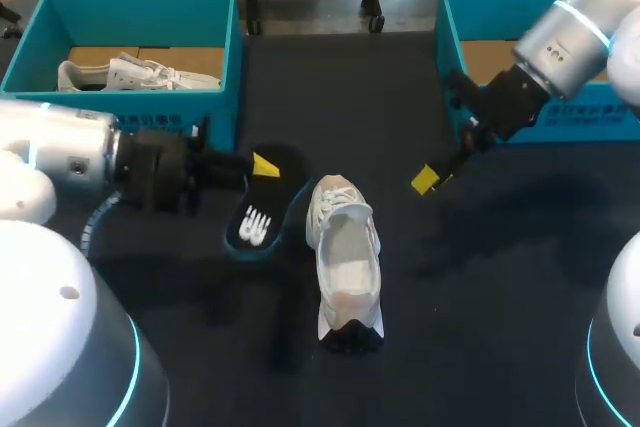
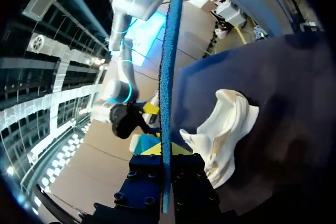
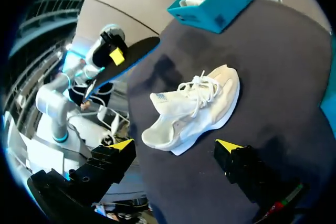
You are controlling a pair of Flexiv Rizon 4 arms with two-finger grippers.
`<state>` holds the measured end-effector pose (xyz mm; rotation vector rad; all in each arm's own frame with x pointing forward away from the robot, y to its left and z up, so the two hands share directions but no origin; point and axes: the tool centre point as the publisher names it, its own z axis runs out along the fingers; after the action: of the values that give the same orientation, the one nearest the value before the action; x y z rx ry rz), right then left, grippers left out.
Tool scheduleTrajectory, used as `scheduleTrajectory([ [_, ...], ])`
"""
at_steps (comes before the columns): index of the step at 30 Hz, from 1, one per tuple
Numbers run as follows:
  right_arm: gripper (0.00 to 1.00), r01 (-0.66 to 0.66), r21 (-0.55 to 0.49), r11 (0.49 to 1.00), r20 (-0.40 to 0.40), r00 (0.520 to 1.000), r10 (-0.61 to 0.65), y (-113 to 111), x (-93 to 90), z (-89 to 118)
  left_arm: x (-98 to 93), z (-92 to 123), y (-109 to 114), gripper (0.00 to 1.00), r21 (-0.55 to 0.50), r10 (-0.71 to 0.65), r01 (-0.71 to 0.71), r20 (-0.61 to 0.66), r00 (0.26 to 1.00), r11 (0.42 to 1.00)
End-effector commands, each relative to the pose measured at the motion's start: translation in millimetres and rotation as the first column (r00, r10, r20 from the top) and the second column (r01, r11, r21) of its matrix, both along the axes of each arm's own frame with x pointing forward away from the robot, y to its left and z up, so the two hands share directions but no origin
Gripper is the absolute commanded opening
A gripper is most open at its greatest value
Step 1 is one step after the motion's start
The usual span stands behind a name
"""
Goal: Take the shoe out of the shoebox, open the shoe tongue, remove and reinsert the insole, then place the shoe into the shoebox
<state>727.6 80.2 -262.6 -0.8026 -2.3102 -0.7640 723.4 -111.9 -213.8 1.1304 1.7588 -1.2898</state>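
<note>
Yellow tips of the left gripper [image 1: 262, 167], pressed on the insole [image 1: 255, 217] from both faces, near one end. Black on the upper face, blue along the rim, a white mark toward the free end. Sticks out ahead of the fingers; in the left wrist view, shows edge-on as a thin blue line running straight out from between the tips. The free end is clear of the table [image 1: 480, 277].

Just beside the insole, off to that gripper's side: the white shoe [image 1: 345, 257], outside any box, resting on the dark table with its opening upward, laces loose, pale heel end farthest from the boxes.

Close behind the left gripper's wrist: a teal shoebox [image 1: 225, 37], with a second shoe [image 1: 130, 75] lying inside.

Right gripper [image 3: 174, 145]: fingers spread wide, nothing between them, hanging over the table. Ahead of it, apart from both tips, the white shoe seen side-on. Just behind its wrist: a second teal shoebox [image 1: 450, 7], near corner close by.
</note>
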Motion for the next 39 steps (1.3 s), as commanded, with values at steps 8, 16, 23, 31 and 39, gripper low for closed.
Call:
scheduleTrajectory([
  [8, 1.00, -0.069, -0.099, 0.993, 0.143, 0.986, 0.083, 0.7, -5.4, 6.9, -18.1, 18.2, 18.5, 0.00, 0.050, 0.031, -0.034, 0.056, 0.998, 0.998],
  [16, 1.00, -0.187, -0.266, 0.946, 0.295, 0.918, 0.265, 4.2, -20.5, -5.9, -42.1, 19.9, 15.6, 0.00, 0.019, 0.009, -0.007, -0.103, 0.995, 1.000],
  [23, 1.00, -0.195, -0.338, 0.920, 0.326, 0.893, 0.310, -1.8, -45.2, -45.6, -70.6, 31.8, 23.9, 0.00, 0.017, 0.051, -0.048, -0.410, 0.911, 0.999],
  [31, 1.00, -0.194, -0.349, 0.917, 0.303, 0.902, 0.306, 2.3, -48.1, -51.1, -70.6, 31.8, 23.9, 0.00, 0.017, 0.051, -0.048, -0.410, 0.911, 0.999],
  [39, 1.00, -0.280, -0.474, 0.835, 0.339, 0.817, 0.467, 14.4, -45.5, -45.6, -74.1, 32.9, 19.4, 0.00, 0.004, 0.039, -0.042, -0.488, 0.872, 0.999],
])
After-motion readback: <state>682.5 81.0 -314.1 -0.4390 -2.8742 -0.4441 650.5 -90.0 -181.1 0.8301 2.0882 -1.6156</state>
